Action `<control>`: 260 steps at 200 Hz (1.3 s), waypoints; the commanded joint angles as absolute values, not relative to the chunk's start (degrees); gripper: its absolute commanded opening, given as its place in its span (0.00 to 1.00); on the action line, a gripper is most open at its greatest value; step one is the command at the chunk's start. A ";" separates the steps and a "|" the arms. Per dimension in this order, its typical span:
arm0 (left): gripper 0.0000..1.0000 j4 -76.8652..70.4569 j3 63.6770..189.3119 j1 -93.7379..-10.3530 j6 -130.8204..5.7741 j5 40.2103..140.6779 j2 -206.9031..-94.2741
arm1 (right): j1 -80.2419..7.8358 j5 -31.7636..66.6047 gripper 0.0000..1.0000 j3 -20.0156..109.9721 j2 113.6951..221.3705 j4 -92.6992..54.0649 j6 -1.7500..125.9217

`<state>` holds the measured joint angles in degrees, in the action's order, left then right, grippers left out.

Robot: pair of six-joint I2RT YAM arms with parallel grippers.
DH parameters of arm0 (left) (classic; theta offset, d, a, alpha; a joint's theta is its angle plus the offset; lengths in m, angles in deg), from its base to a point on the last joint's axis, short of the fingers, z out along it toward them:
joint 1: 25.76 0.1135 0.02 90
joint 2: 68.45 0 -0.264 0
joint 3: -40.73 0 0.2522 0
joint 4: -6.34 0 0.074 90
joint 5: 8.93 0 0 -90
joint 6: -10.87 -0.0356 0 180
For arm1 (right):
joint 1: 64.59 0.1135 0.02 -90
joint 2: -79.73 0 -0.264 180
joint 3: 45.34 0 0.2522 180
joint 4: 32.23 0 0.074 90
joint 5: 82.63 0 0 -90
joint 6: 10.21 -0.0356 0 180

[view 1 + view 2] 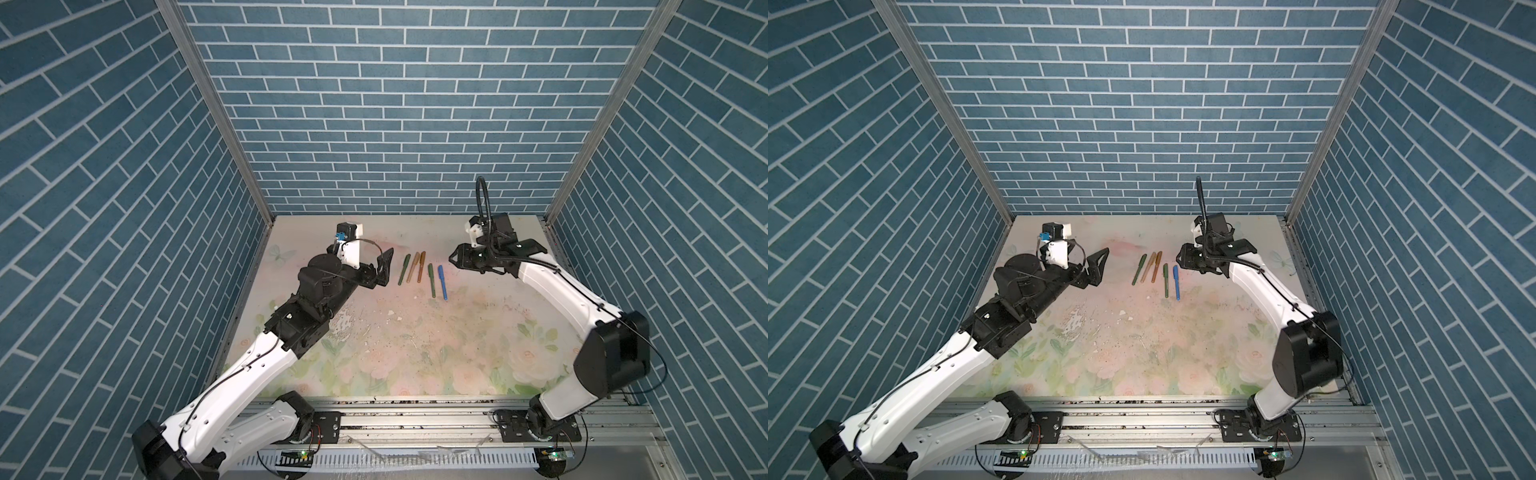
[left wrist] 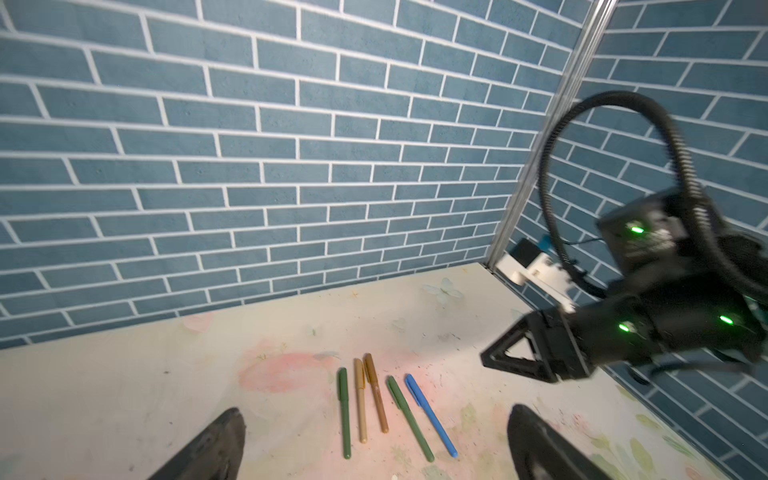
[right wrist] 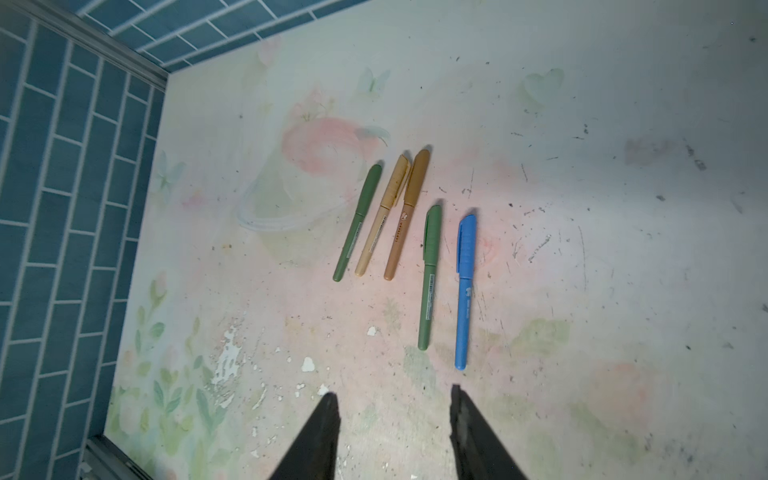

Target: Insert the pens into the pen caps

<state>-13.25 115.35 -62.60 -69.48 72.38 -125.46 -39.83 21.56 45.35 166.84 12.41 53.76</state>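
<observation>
Five slim plastic pens lie side by side on the floral-print surface, far of centre, each wearing a matching cap on its far end. From the left: a dark green pen, a tan pen, an amber-brown pen, then, slightly nearer, a second dark green pen and a blue pen. Your left gripper hangs just left of the row, fingers spread wide, empty. Your right gripper hovers to the right, fingers apart, gripping nothing.
</observation>
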 commanded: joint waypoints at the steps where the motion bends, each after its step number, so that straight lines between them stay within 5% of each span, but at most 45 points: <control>1: 0.99 -23.94 120.56 -62.67 -72.57 66.05 -123.45 | -39.46 16.43 0.54 41.26 159.83 11.69 57.09; 9: 1.00 -25.03 119.83 -62.67 -71.89 65.28 -122.11 | -39.37 14.21 0.60 39.91 157.71 11.98 58.03; 17: 1.00 -25.18 118.01 -62.67 -72.07 65.52 -120.28 | -39.36 12.09 0.94 37.98 155.58 11.55 57.01; 21: 1.00 -24.84 116.47 -62.67 -72.10 65.46 -119.33 | -39.36 10.68 0.98 36.42 154.60 10.99 57.05; 60: 1.00 -10.26 95.82 -62.55 -73.85 51.61 -110.96 | -39.94 0.01 0.99 25.93 149.55 1.81 62.19; 93: 1.00 3.85 82.72 -60.27 -79.38 44.85 -111.27 | -43.01 2.75 0.99 17.47 144.78 -12.78 67.78; 130: 1.00 15.10 74.65 -49.75 -88.56 54.32 -117.34 | -49.29 6.95 0.99 11.49 143.84 -21.86 74.86; 170: 0.99 39.03 67.18 -33.10 -82.05 69.00 -132.52 | -56.57 11.69 0.99 4.37 145.05 -31.74 81.88; 221: 1.00 62.35 67.57 -27.25 -81.31 73.47 -157.99 | -63.86 10.50 0.99 -5.03 149.09 -46.06 81.96; 260: 1.00 44.38 74.54 -26.42 -80.14 74.46 -155.04 | -64.61 10.00 0.99 -10.99 159.51 -64.52 80.89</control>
<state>48.02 69.56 -27.03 -81.39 72.21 -155.93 -64.49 9.85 -8.18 154.06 -48.99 79.67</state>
